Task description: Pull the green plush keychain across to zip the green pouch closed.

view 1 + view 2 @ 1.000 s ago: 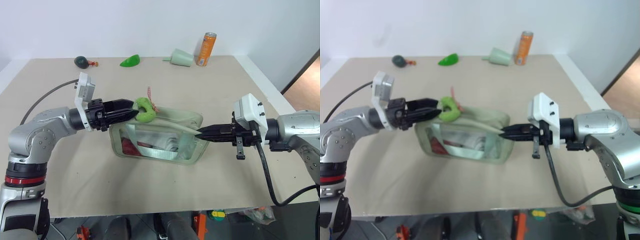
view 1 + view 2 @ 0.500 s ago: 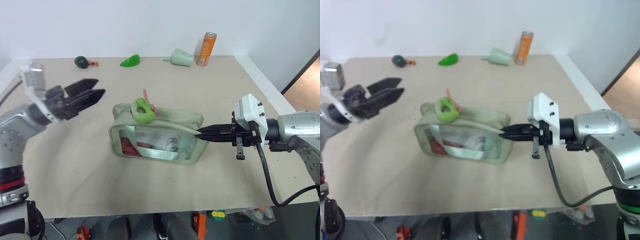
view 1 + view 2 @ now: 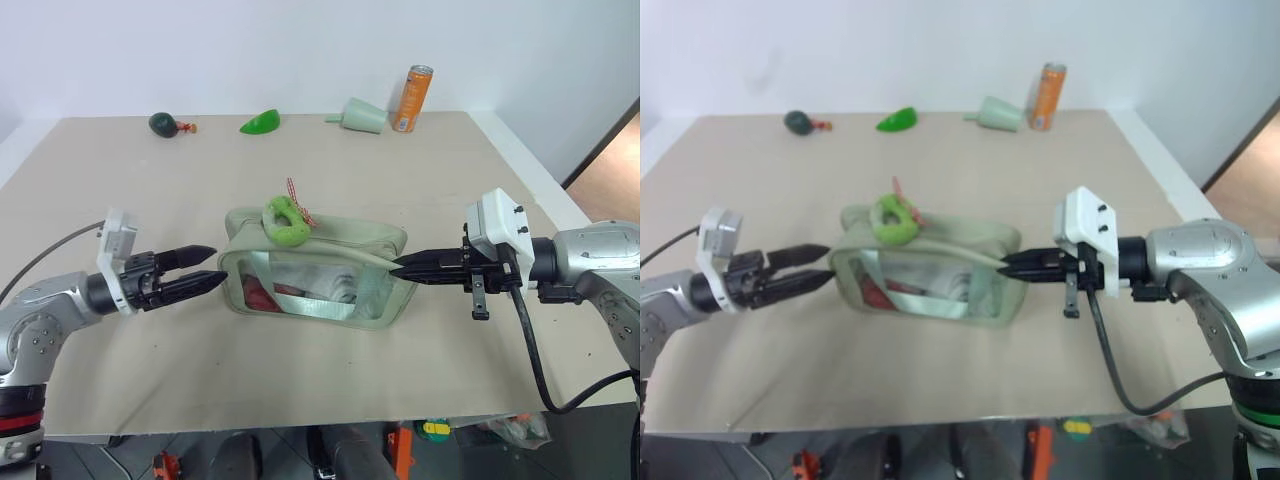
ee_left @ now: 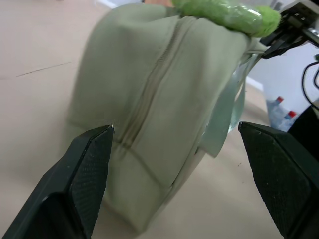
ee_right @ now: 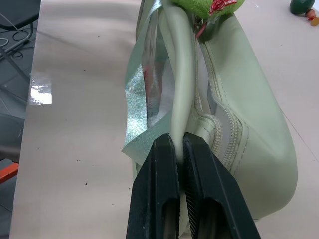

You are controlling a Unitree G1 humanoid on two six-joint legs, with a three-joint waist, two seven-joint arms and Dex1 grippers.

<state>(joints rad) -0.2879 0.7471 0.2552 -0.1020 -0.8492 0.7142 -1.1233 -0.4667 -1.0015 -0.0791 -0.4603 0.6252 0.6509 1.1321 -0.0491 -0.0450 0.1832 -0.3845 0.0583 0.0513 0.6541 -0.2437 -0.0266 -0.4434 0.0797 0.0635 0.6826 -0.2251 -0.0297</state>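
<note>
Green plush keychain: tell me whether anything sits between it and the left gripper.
Nothing separate does. The left gripper, jaws open, hangs beside the end wall of the green pouch, below the level of the green plush keychain, which rests on the pouch's top at that same end. Going straight ahead it meets the pouch wall; from above the keychain is unobstructed.
</note>
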